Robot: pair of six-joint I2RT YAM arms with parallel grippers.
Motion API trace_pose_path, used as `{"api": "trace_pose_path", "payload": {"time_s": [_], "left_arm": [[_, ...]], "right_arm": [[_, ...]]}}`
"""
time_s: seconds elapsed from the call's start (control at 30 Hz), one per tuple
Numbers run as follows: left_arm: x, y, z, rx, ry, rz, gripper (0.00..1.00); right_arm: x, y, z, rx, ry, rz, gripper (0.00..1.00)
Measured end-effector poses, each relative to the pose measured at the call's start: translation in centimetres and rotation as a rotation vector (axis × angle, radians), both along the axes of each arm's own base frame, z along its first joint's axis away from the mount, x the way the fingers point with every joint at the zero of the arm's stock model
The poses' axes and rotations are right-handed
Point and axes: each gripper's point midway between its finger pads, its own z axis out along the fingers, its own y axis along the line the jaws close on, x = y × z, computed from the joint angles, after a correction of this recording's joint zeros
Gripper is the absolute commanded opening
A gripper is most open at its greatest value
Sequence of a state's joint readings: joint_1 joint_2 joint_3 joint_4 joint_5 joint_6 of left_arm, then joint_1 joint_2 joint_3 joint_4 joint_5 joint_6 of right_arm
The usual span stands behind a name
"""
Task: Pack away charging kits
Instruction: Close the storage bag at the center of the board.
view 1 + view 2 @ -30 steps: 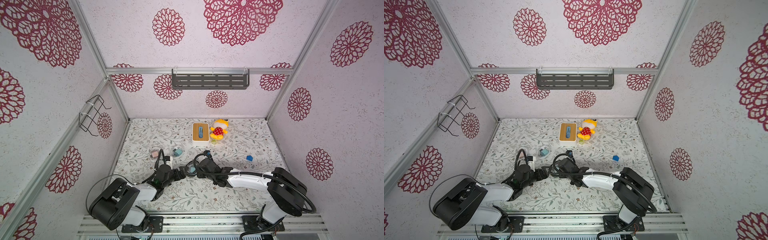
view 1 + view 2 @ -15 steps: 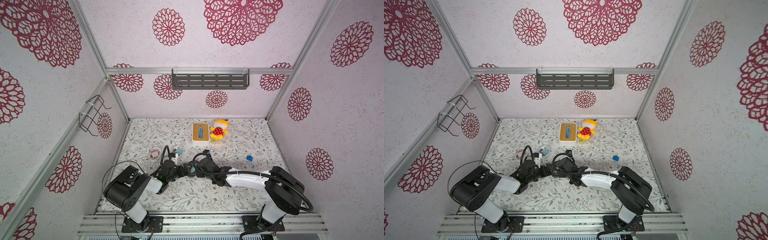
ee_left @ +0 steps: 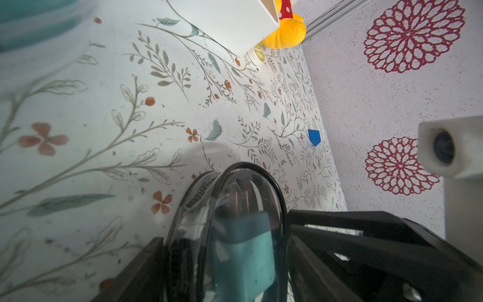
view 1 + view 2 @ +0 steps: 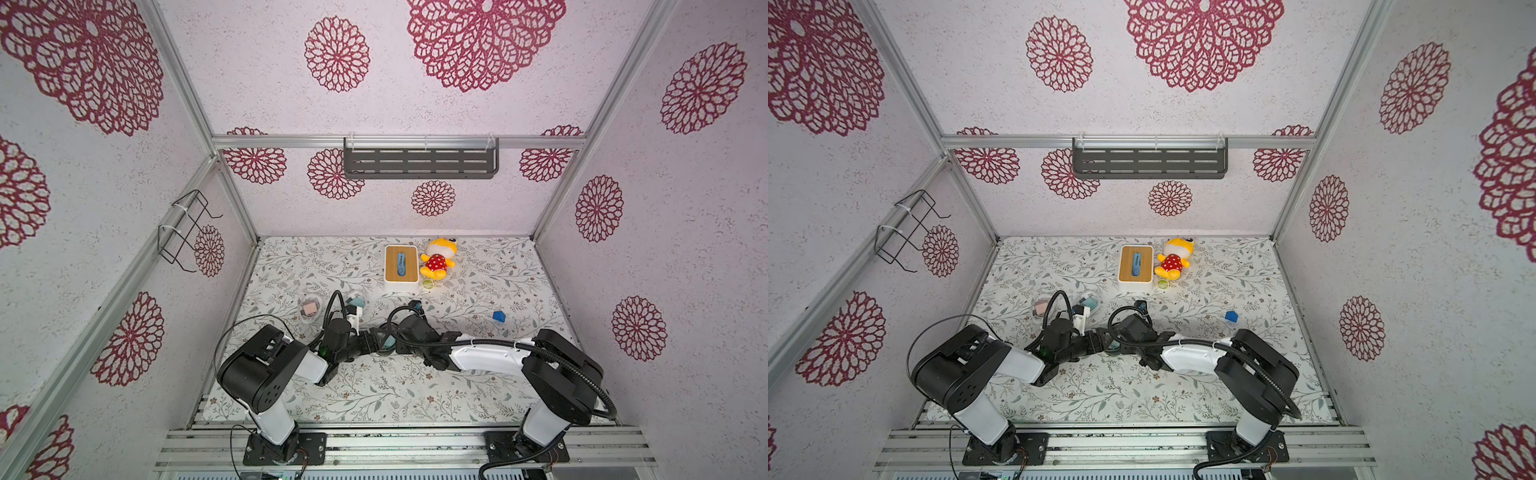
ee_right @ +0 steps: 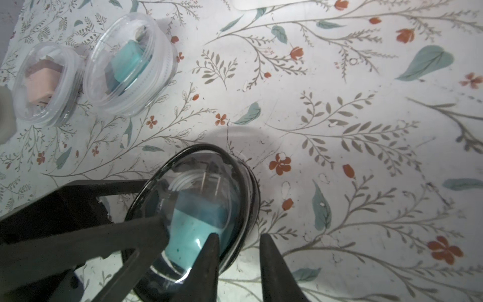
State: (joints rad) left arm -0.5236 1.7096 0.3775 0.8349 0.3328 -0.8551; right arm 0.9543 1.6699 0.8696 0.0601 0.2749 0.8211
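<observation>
Low, left pincer (image 4: 373, 341) and right pincer (image 5: 237, 238) at clear jar (image 5: 203, 183).

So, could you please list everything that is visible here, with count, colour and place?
table: one, white floral, under everything
box: one, white with wooden lid, back centre
plush: one, yellow and red, beside box
disc: one, yellow-green, before plush
block: one, blue, table's right side
tubs: three, clear; two back left, third tub between the grippers
adapters: three, one per tub; pink, teal, teal
shelf: one, grey, back wall
rack: one, black wire, left wall
left gripper: one, black, clamps third tub, lid and base
right gripper: one, black, open astride its rim
</observation>
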Motion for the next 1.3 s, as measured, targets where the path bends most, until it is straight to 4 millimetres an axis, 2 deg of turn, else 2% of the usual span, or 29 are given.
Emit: {"api": "trace_pose_path", "payload": {"time_s": [0.4, 0.47, 0.93, 1.13, 1.3], "left_arm": [[-1.7, -3.2, 0.1, 0.011, 0.013, -0.053, 0.73], [-1.9, -3.4, 0.1, 0.012, 0.014, -0.060, 0.73], [-0.9, -2.9, -0.1, 0.068, 0.015, -0.005, 0.78], [-0.6, -2.8, -0.1, 0.073, 0.022, -0.005, 0.78], [0.1, -2.7, -0.1, 0.010, 0.039, -0.020, 0.78]], "right_arm": [[1.7, -1.1, -0.9, 0.007, 0.009, -0.043, 0.28], [1.9, -1.2, -0.9, 0.008, 0.008, -0.049, 0.25], [1.4, -1.4, -1.8, 0.029, -0.004, -0.027, 0.16], [1.3, -1.5, -2.1, 0.040, -0.010, -0.024, 0.15], [0.9, -1.8, -2.7, 0.052, -0.020, -0.019, 0.15]]}}
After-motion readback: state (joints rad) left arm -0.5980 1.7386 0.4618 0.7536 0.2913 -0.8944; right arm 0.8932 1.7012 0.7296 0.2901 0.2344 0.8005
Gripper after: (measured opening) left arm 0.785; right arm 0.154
